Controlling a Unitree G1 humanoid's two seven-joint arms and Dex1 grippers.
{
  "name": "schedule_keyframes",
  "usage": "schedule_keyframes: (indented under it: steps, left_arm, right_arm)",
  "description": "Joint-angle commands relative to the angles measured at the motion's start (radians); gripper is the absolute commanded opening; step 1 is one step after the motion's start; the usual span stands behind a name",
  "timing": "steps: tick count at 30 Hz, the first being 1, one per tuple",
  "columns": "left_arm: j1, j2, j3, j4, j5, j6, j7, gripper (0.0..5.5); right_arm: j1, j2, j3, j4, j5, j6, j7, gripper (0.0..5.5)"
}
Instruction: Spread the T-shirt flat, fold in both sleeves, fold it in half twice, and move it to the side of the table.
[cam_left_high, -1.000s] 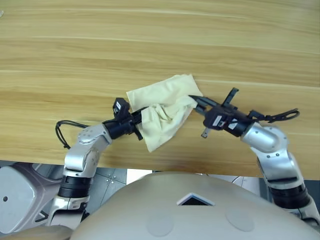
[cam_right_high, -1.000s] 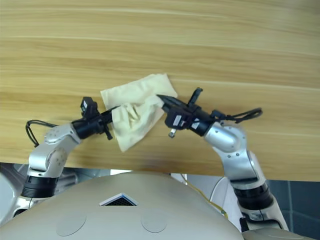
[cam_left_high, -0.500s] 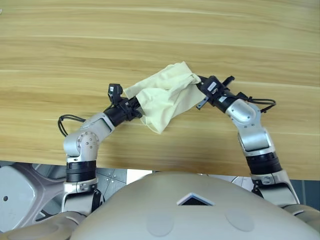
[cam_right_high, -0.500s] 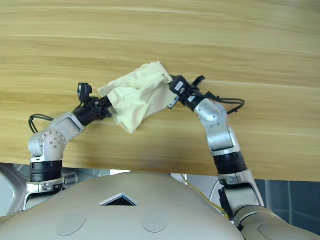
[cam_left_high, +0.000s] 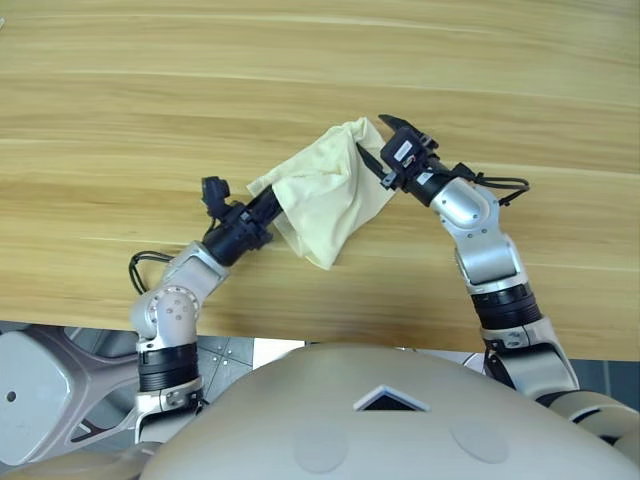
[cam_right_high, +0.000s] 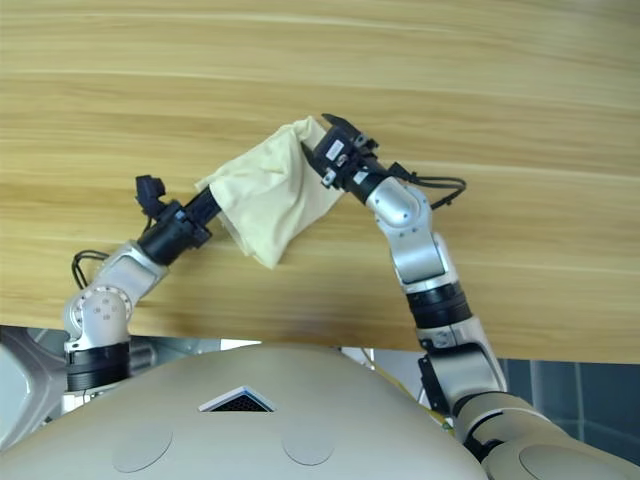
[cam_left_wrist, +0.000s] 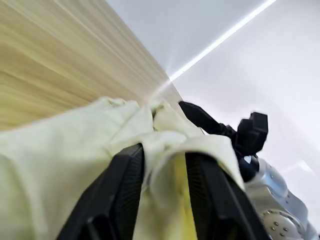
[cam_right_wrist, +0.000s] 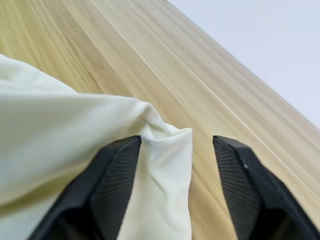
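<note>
Pale-yellow T-shirt (cam_left_high: 325, 200), bunched, hangs over the wooden table (cam_left_high: 300, 60): soft, light, limp. My left gripper (cam_left_high: 272, 205) is opening inside a fold; my right gripper (cam_left_high: 368, 131) stands wide open around a corner. Best taken by the hem corners.

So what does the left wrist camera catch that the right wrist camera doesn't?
Left wrist view: the left end effector opening its two black fingers inside a bunched fold of the T-shirt, with the right end effector farther off behind the cloth. Right wrist view: the right end effector's own fingers standing apart, a corner of the cloth against one of them and bare wood by the other. Shared: the pale yellow T-shirt and the wooden table.
</note>
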Motion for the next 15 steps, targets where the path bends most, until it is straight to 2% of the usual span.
schedule_keyframes:
  steps: [1, 4, 6, 10, 15]
  left_arm:
    - [-0.013, -0.009, 0.033, 0.034, -0.016, -0.006, 0.029, 2.17]
    - [-0.064, -0.002, 0.072, 0.105, -0.01, 0.011, 0.09, 2.66]
    - [-0.111, 0.005, 0.15, 0.16, -0.045, 0.009, 0.143, 2.99]
    - [-0.132, -0.015, 0.288, 0.202, -0.129, -0.038, 0.172, 2.99]
    - [-0.098, -0.062, 0.287, 0.137, -0.134, -0.111, 0.112, 2.99]
  right_arm:
    - [-0.017, 0.011, -0.019, 0.013, 0.014, -0.003, -0.02, 3.44]
    - [-0.019, 0.024, -0.025, 0.016, 0.01, -0.002, -0.045, 3.97]
    - [-0.009, 0.03, -0.034, 0.017, 0.019, -0.006, -0.052, 4.04]
    - [0.098, 0.014, -0.048, -0.08, 0.074, -0.017, -0.021, 4.04]
    - [0.273, -0.001, -0.027, -0.297, 0.131, 0.002, 0.006, 4.04]
